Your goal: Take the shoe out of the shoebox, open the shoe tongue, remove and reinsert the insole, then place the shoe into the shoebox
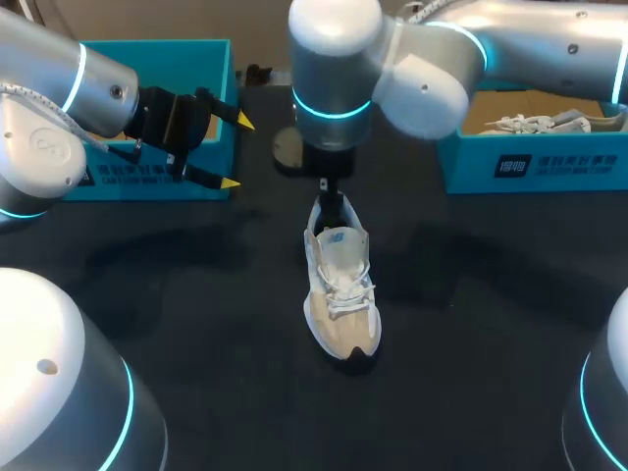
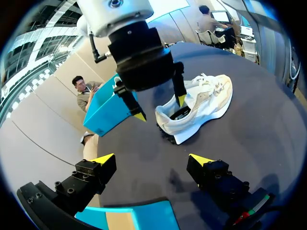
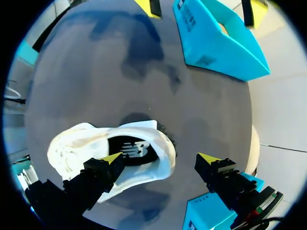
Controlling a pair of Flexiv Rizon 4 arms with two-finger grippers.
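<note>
The shoe [image 1: 340,294] lies on the table [image 1: 196,324], outside any box, toe toward the robot. The right gripper [image 3: 160,158] hangs over the shoe's heel with its jaws released, one finger above the insole [image 3: 132,149] and the other outside the heel wall. The left gripper [image 1: 235,153] stands well to the shoe's left, jaws released and empty. Judged step in hand: the insole. The next move calls for lowering, then pinching the insole's heel edge.

Bare table [image 1: 196,324] around shoe [image 1: 340,294], right pincer [image 3: 160,158] over heel, left shoebox [image 1: 157,45], right shoebox [image 1: 549,162]
</note>
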